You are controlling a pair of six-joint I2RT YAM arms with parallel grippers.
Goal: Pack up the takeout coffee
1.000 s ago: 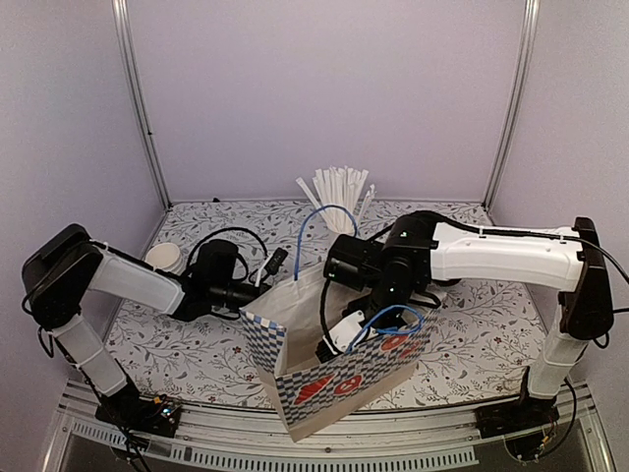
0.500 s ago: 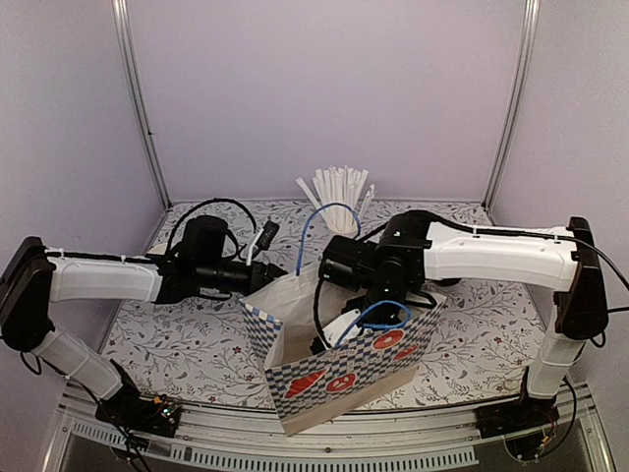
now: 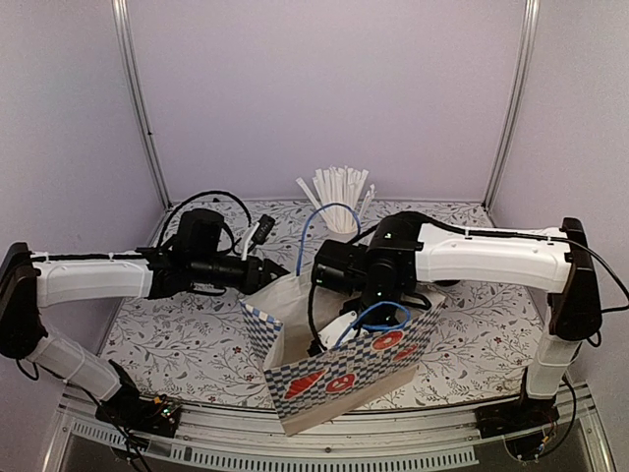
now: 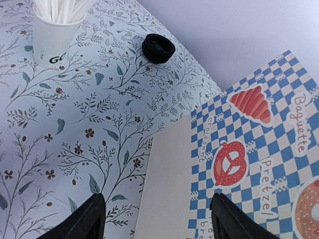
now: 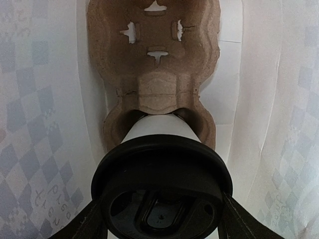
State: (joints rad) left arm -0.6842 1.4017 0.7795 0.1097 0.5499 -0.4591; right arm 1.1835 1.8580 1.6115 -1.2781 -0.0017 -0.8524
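Right pincer (image 5: 162,219), clamped on the coffee cup (image 5: 159,133) at its lid (image 5: 162,172), holds it inside the paper bag (image 3: 344,379) at the near edge of the surface (image 3: 472,324). Keep the cup upright, seat it in the near pocket of the cardboard tray (image 5: 154,50), then let go. Left pincer (image 4: 157,219), apart, hovers beside the bag.

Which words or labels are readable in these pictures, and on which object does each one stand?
"Baguette": on the paper bag.
"Pretzel": same bag, beside the pretzel drawing.
"GO": black letters, perhaps part of more, on the cup of straws.
Small word beside the croissant drawing: too small to read.
Faint reversed print through the bag wall, right wrist view: unreadable.
The takeout coffee: no readable print visible.
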